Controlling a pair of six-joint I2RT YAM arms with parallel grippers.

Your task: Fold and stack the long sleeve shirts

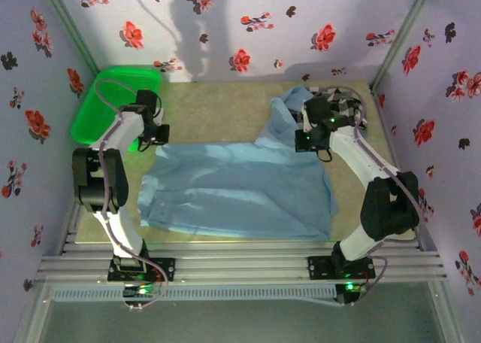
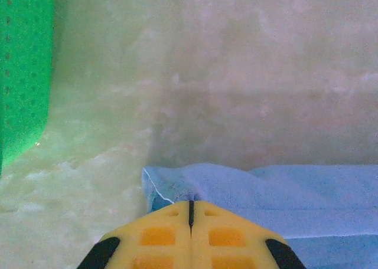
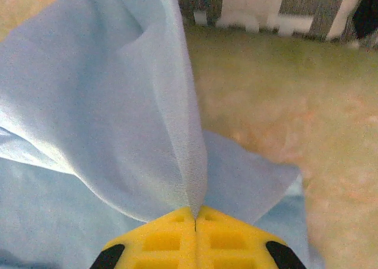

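Looking down, you had the light blue shirt (image 1: 233, 185) spread across the table (image 1: 218, 106), your left gripper (image 2: 191, 213) clamped shut on its corner near the green basket (image 1: 113, 102) and your right gripper (image 3: 195, 216) pinching a raised fold. What seemed to be the checked shirt (image 3: 266, 9) lay bunched at the far right corner.

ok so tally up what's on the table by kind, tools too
long sleeve shirts: 2 (light blue shirt, black-and-white checked shirt)
green basket: 1
tools: 2 (left tool, right tool, each shut on the light blue shirt)
total: 5
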